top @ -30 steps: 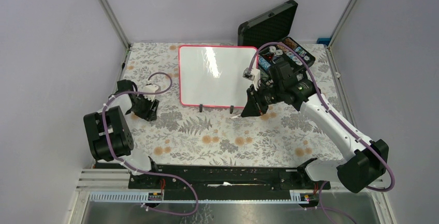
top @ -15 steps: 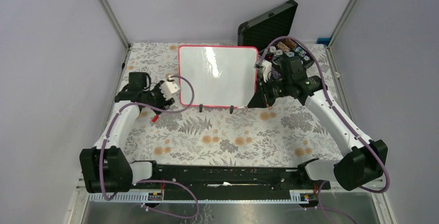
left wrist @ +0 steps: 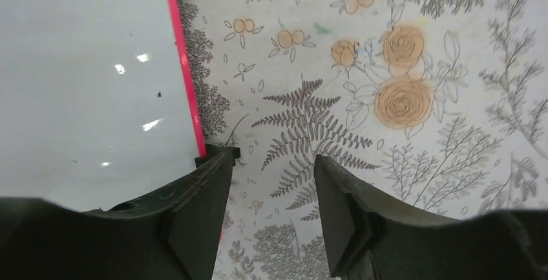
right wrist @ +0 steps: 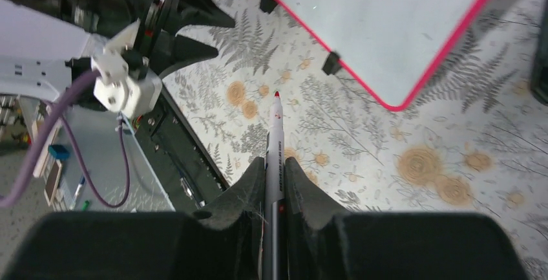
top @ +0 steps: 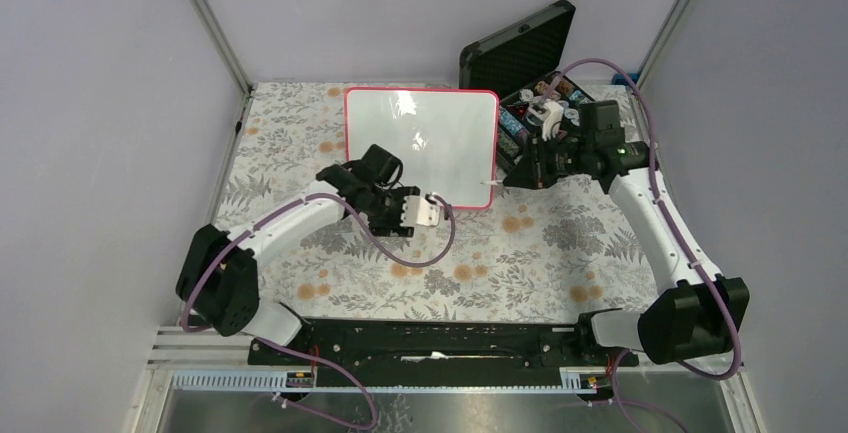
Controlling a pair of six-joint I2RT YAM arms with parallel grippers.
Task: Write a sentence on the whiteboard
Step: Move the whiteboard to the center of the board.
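Note:
The whiteboard (top: 420, 148) stands at the middle back, glossy white in a thin red-pink frame; its face is bare and the sentence does not show on it. My left gripper (top: 392, 215) hangs over the board's near edge, open with nothing in it (left wrist: 271, 157). Its left finger is next to one black foot (left wrist: 216, 156) of the whiteboard (left wrist: 84, 86). My right gripper (top: 517, 175) is shut on a white marker (right wrist: 276, 131) with a red tip. The marker (top: 487, 183) points at the board's near right corner (right wrist: 397, 102), off the surface.
An open black foam-lined case (top: 520, 48) stands at the back right, its tray (top: 520, 118) holding several small items, close behind my right wrist. A floral cloth (top: 480, 263) covers the table. Metal frame posts rise at both back corners.
My left arm has swung from the table's left side in to the board's near edge, opening slightly. My right arm has drawn back to the right with the marker, toward the case.

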